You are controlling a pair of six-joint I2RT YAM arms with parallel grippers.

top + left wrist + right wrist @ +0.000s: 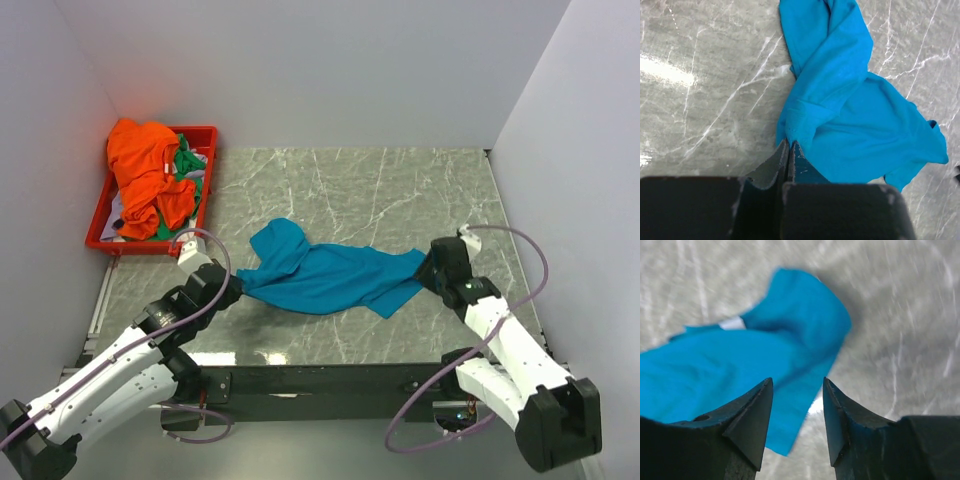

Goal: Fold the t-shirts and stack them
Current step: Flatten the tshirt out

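Bright, even overhead light fills my top view, with a white glare patch on the marble table (420, 190) by its near edge. My right wrist view is smeared: the teal-blue t-shirt (715, 375) blurs, and my right pincer (798, 382) looks dark.

Grey marbled tabletop (400, 190). Directly on it: a crumpled teal-blue t-shirt (325, 275), centre of frame, and a red tray (135, 246), upper left, at the table's far corner.

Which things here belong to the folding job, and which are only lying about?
Belonging to the job:
teal-blue t-shirt
orange t-shirt
green t-shirt

Only lying about:
red tray, which holds the orange and green ones
marble table
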